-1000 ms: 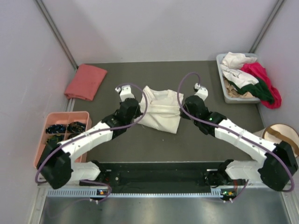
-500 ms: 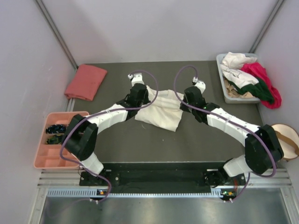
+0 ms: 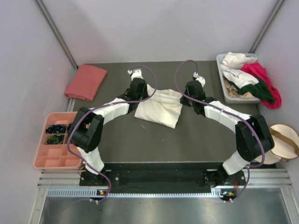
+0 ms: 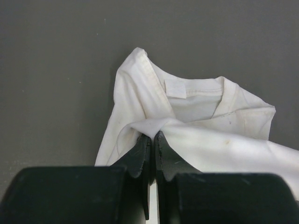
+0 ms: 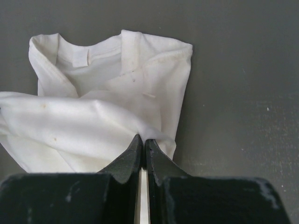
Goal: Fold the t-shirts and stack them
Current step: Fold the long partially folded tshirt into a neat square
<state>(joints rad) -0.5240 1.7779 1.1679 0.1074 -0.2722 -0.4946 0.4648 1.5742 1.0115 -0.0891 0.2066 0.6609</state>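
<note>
A cream-white t-shirt (image 3: 159,110) lies half folded on the dark mat, its collar label showing in the left wrist view (image 4: 175,88) and the right wrist view (image 5: 81,58). My left gripper (image 3: 141,96) (image 4: 153,136) is shut on a raised fold at the shirt's left side. On the shirt's right side, the right gripper (image 3: 187,96) (image 5: 143,139) is shut on a fold as well. Both hold the lifted layer near the collar end. A folded salmon-pink t-shirt (image 3: 85,81) rests at the far left. White, magenta and dark green t-shirts (image 3: 250,77) are heaped in a grey bin.
The grey bin (image 3: 223,91) stands at the far right corner. A pink compartment tray (image 3: 42,161) sits off the mat at the near left. A round beige pouch (image 3: 282,140) lies at the right edge. Grey walls enclose the mat.
Both arms have reached away from their bases, carrying the shirt's near edge over toward the collar. The shirt now looks shorter and doubled over.
</note>
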